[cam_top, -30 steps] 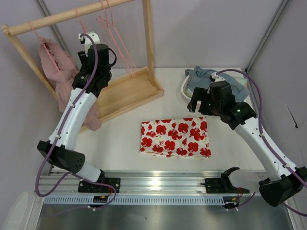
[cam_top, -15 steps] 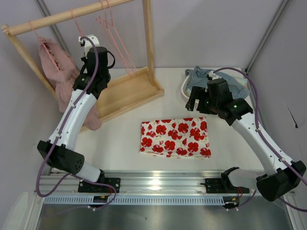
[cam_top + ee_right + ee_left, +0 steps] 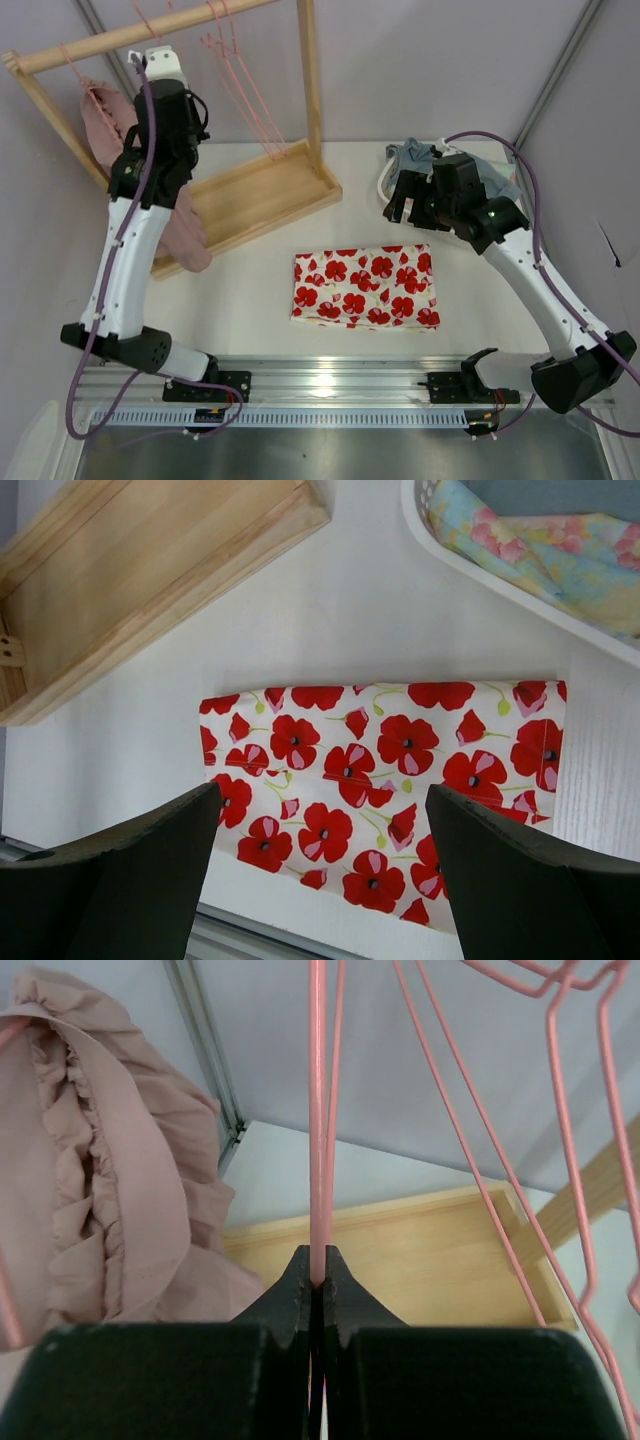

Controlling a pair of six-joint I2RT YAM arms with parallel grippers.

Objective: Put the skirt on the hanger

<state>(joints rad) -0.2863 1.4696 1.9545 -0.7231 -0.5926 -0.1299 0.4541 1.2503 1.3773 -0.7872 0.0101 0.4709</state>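
The skirt (image 3: 365, 288), white with big red flowers, lies flat on the table's near middle; in the right wrist view the skirt (image 3: 380, 770) fills the space below my fingers. My right gripper (image 3: 400, 208) (image 3: 320, 802) hangs open above its far edge, touching nothing. My left gripper (image 3: 152, 55) (image 3: 318, 1260) is raised to the rack's top bar and shut on a pink wire hanger (image 3: 318, 1110) (image 3: 143, 22).
A wooden rack (image 3: 250, 195) stands at the back left with more pink hangers (image 3: 235, 60) (image 3: 560, 1110). A dusty-pink ruffled garment (image 3: 100, 115) (image 3: 110, 1190) hangs left of my left arm. A white basket (image 3: 384, 180) (image 3: 480, 560) of cloths sits at the back right.
My left arm has swung up and left to the rack's bar, and its gripper has shut on the hanger. The right gripper drifted slightly back and left, still open.
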